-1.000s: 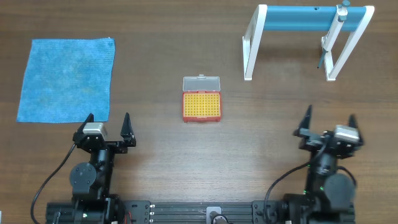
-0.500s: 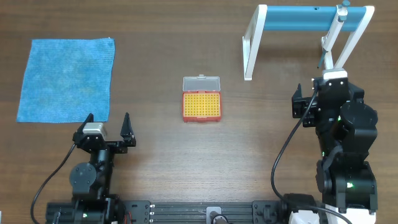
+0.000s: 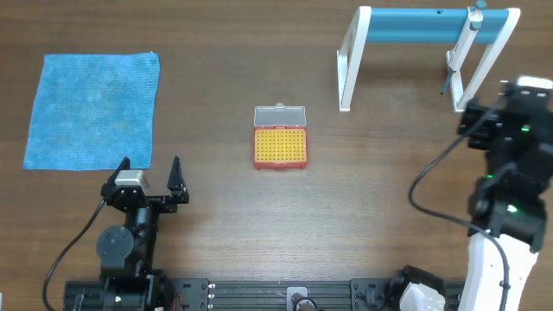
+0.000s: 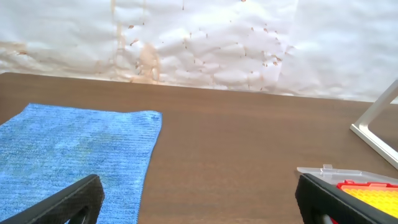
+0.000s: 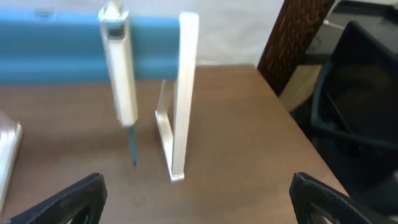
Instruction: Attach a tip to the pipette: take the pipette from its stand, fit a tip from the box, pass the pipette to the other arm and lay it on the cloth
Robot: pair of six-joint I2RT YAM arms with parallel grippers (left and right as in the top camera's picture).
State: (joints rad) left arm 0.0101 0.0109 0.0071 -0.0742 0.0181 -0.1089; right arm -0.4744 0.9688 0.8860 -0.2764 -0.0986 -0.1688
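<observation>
1 arm has moved in the last second. My right gripper has risen from its rest near the brown wooden bench's front right corner and swung toward the back right corner. It now faces the white-framed stand with the blue crossbar. Its fingers are wide apart with nothing between them. My left gripper has not stirred; it sits near the front left, fingers also apart and empty.

I judge the approach is nearly done and the grasp is still to come.

The slim white pipette hangs untouched from the crossbar, just beside the stand's white end frame. Its lower shaft narrows to a dark bluish end with no tip fitted. The red box of yellow tips sits mid-bench, and the blue cloth lies at the back left.
</observation>
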